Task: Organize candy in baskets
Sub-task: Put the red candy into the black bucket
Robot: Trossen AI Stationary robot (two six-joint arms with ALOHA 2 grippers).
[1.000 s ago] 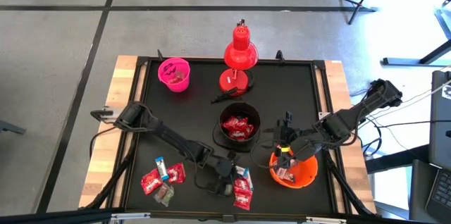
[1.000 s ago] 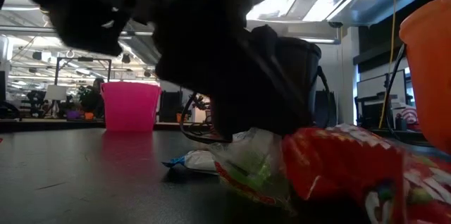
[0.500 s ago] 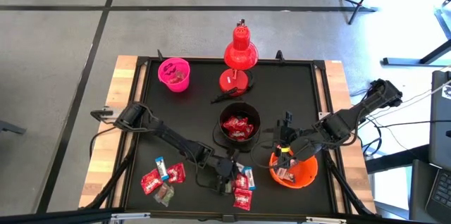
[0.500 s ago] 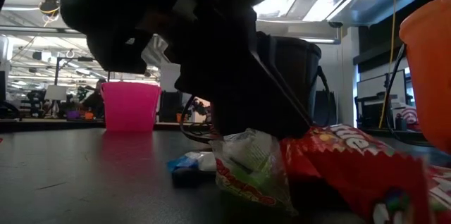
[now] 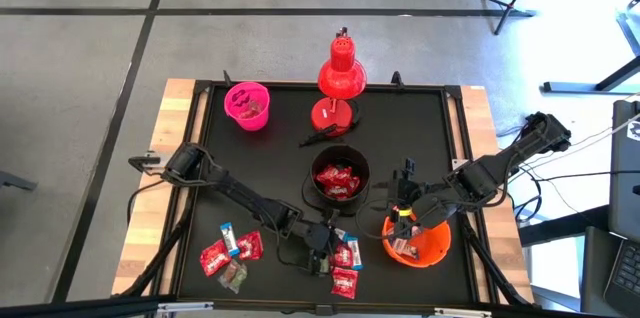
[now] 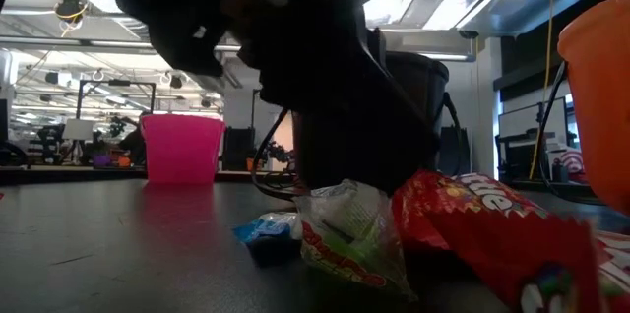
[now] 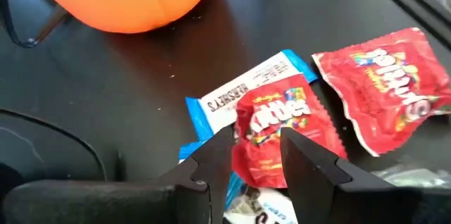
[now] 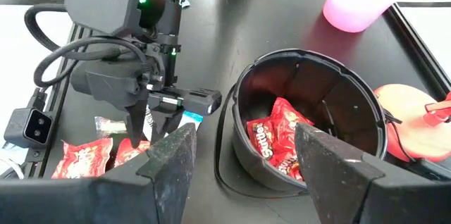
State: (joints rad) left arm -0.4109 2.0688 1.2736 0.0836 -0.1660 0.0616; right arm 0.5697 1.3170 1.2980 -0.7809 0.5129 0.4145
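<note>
Near the front edge of the table [image 5: 190, 138], between the black basket [image 5: 340, 180] and the orange basket [image 5: 418, 242], your left gripper [image 7: 257, 157] hangs low over a small heap of candy, its fingers apart above a red packet [image 7: 282, 129] that lies across a blue-and-white bar [image 7: 243, 96]. These wrappers look light, soft and slick, so judge them likely to slide or crumple; take the red packet by its crimped end rather than its flat middle. A second red packet [image 7: 384, 97] lies just beside it, and a green-tinted one [image 6: 349, 234] sits in the same heap, so you may drag a neighbour along. More candy [image 5: 232, 253] lies farther left. Your right gripper [image 8: 243, 157] waits over the orange basket with fingers wide and nothing between them. Farther back stand the pink basket [image 5: 247, 105] and a red lamp [image 5: 340, 76], well apart from the work.
</note>
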